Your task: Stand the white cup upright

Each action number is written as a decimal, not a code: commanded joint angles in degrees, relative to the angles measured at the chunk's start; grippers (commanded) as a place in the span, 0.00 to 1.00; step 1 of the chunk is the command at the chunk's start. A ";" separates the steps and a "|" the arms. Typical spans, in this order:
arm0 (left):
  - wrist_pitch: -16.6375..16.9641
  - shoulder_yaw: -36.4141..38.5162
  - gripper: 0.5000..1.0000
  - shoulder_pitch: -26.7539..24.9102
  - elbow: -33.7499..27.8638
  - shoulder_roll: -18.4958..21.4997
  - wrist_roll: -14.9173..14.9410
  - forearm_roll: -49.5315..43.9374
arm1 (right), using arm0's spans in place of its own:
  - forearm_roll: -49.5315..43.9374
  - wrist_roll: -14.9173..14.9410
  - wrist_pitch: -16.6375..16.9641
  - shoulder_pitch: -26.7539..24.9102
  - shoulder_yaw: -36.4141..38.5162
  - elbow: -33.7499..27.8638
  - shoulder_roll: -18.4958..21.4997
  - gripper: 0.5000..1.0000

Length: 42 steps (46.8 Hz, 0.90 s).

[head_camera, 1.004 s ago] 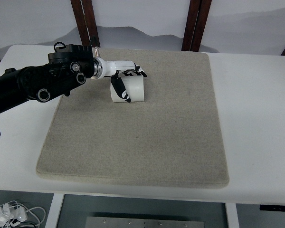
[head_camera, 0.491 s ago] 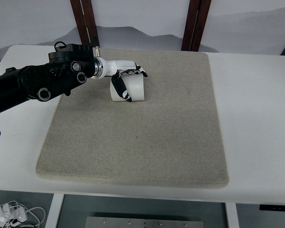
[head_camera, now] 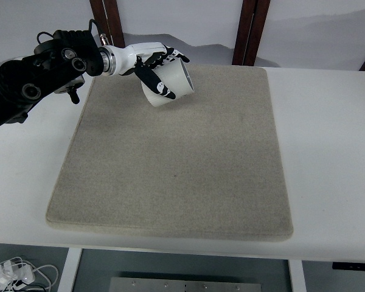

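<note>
The left arm, black and thick with round joint caps, comes in from the left edge of the picture and reaches across the far left corner of the white rectangular table (head_camera: 328, 152). It ends in a white five-fingered left hand (head_camera: 147, 62) with black fingertips. That hand is clamped on a white cylindrical cup (head_camera: 171, 82): the thumb runs down the near side of the cup's wall, and the other fingers (head_camera: 170, 56) curl over its far, upper side.

The cup is held off the surface, over the far left part of a beige rectangular felt mat (head_camera: 176, 164) that covers most of the table's middle. It is tilted, neither lying flat nor standing straight. Its closed base points down and toward the near left, while its rim end points up and toward the far right corner. The cup does not appear to touch the mat; a soft shadow lies under it on the felt.

The mat itself lies flat, with its far edge close to the table's far edge and its near edge close to the table's near edge. A broad strip of bare white table shows along the right edge, and a narrower strip shows along the left edge.

Beyond the far edge stand dark brown wooden posts (head_camera: 250, 30) against a pale wall.
</note>
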 commanded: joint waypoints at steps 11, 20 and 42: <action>-6.86 -0.20 0.00 2.68 7.66 0.08 -12.00 -11.56 | 0.01 -0.01 0.00 0.00 0.00 0.00 0.00 0.90; -10.55 -1.96 0.00 5.76 11.62 -0.27 -20.52 -15.87 | 0.01 -0.01 0.00 0.00 0.00 0.00 0.00 0.90; -14.51 -1.96 0.00 11.82 19.00 -3.17 -34.88 -23.35 | 0.01 -0.01 0.00 0.00 0.00 0.00 0.00 0.90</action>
